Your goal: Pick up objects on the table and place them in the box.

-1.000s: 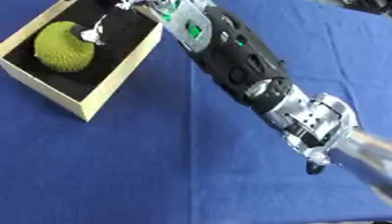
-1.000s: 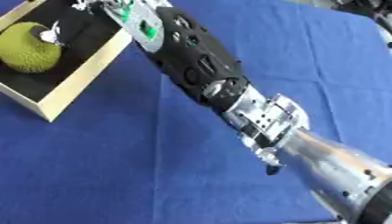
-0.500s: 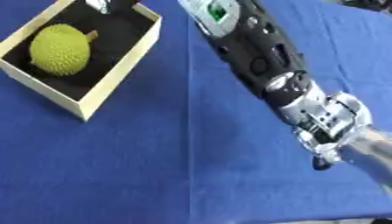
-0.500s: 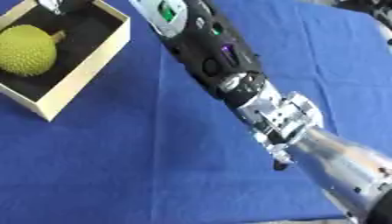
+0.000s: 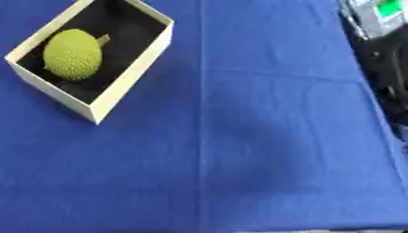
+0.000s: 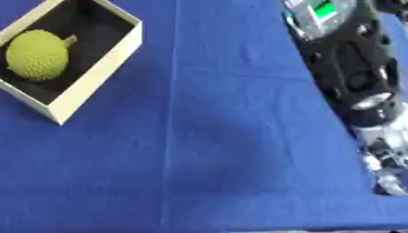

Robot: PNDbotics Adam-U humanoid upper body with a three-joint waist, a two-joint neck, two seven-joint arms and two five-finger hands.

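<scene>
a: what's different on the table [image 5: 263, 150] since a moment ago?

b: the right arm [image 6: 350, 68] has pulled away. it reached across toward the box [image 5: 131, 73] a second ago; now it runs down the right edge, and the blue cloth between is bare.

a: and the box?

b: it sits at the upper left, with the bumpy green fruit [image 5: 72, 54] inside on the dark lining, short stem pointing up-right. nothing touches it. i'd judge this placement done, and i see nothing else on the cloth to pick up.

a: the robot hand?

b: out of view. the arm is cut off by the frame edge, so whether the right one is open or closed i cannot tell. the left shows nowhere.
</scene>
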